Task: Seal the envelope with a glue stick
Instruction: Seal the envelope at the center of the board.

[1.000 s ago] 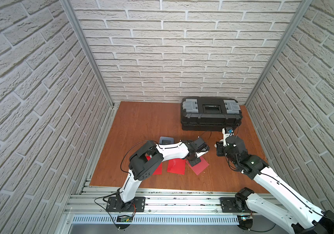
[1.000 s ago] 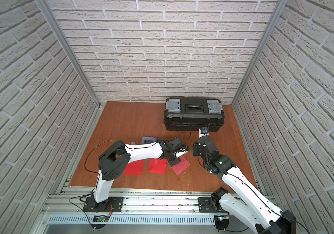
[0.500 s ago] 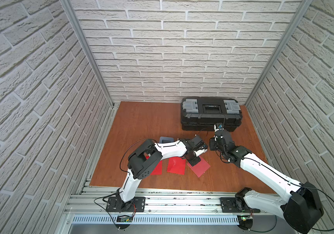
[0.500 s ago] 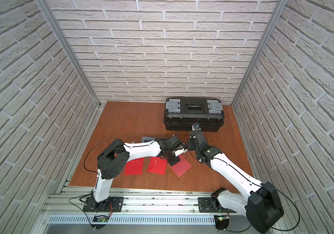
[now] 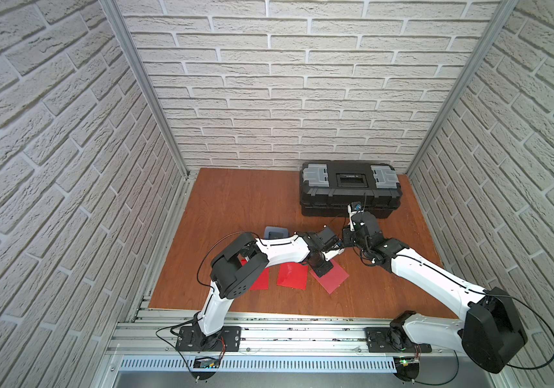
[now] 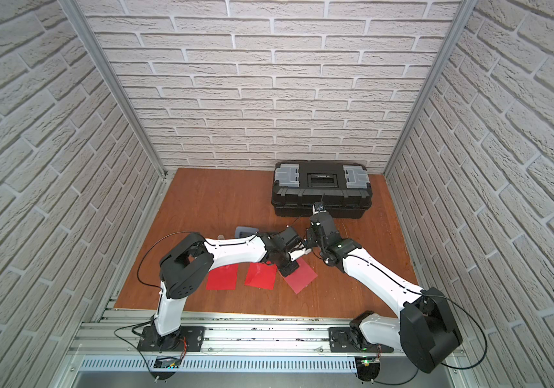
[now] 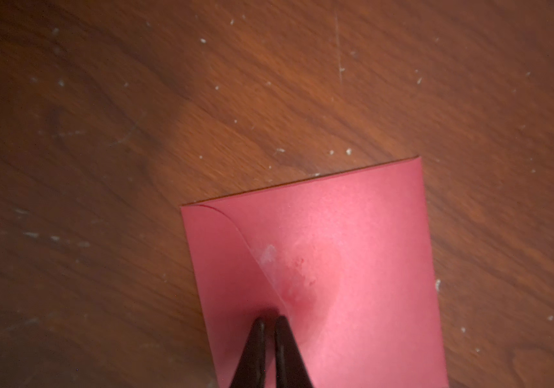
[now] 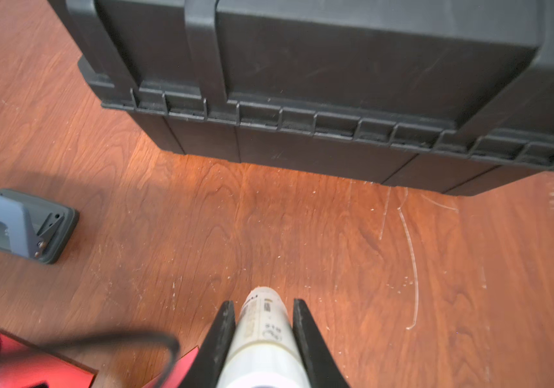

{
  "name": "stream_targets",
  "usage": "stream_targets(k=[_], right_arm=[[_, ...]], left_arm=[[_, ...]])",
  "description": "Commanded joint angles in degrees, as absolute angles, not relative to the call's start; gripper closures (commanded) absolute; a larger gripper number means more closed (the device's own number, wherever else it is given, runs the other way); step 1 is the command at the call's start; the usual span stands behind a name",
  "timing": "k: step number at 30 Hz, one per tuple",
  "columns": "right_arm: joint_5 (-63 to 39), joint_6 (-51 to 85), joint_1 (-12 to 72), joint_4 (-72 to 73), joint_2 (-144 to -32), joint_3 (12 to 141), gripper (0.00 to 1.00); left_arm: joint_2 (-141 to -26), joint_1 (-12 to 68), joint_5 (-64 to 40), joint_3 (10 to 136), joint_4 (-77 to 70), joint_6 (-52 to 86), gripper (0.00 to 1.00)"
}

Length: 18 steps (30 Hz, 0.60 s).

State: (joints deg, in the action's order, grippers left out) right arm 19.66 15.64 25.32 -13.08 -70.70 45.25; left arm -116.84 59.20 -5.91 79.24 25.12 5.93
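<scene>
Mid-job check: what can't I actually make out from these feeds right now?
Right wrist view: the glue stick rear end is cut off by the frame edge, so capped or not is unclear.
Left wrist view: the left gripper jaws cover the envelope flap tip; stuck or loose is unclear.
Both top views: the left arm overlaps the hole punch; the right wrist frame edge crops it too.

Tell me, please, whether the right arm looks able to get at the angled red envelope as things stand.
Probably yes, in part: the right gripper, shut on the glue stick, is close beside the envelope, whose side toward it lies bare. The shut left gripper covers its other end.
</scene>
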Motion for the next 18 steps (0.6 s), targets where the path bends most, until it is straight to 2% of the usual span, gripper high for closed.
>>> stream_targets(k=[1,9,14,18], right_arm=[[25.1,15.9,24.8,-15.7,-67.8,47.0,0.97],[30.2,17.3,22.7,-18.9,-60.8,44.5,0.97],[30.6,16.2,21.1,-20.1,-57.3,43.9,0.97],[29.9,16.2,20.3,-21.1,-56.3,44.5,0.97]], left_arm=[[-123.8,61.2,-0.8,77.7,32.9,4.7,0.89],[-128.1,61.7,4.0,82.2,38.8,3.1,0.93],[-129.1,62.1,3.8,83.2,40.4,1.6,0.88],[-125.8,61.6,1.4,82.3,37.6,1.8,0.87]])
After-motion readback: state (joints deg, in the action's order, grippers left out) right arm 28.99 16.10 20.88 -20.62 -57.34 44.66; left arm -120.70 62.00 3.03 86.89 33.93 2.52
